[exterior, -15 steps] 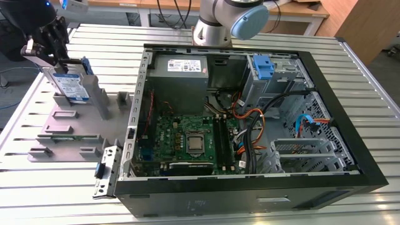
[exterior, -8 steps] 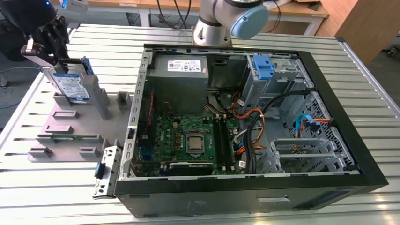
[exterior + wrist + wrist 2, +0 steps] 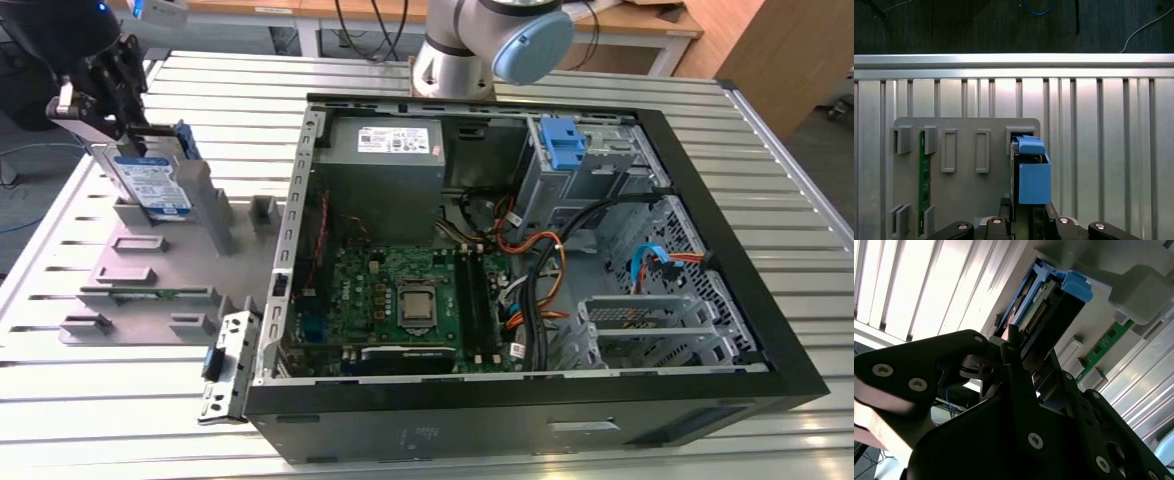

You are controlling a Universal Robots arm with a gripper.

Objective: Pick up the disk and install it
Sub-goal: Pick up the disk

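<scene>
Item: black end effector [image 3: 123,128], fingers closed on the upper edge of the disk [image 3: 144,185] and apparently clamped on it, though the contact is partly hidden in both wrist views. The disk, silver with blue side rails, stands upright on edge directly beneath the end effector, its lower end at the grey holder plate [image 3: 160,262] on the desk [image 3: 80,420]. A green circuit strip [image 3: 144,293] lies on the same plate, below the end effector. The open computer case [image 3: 787,330] is well apart from it toward the exterior view's right.

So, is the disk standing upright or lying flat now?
Upright. The disk stands on its edge in a slot of the grey holder, its label facing sideways, outside the computer case.
</scene>
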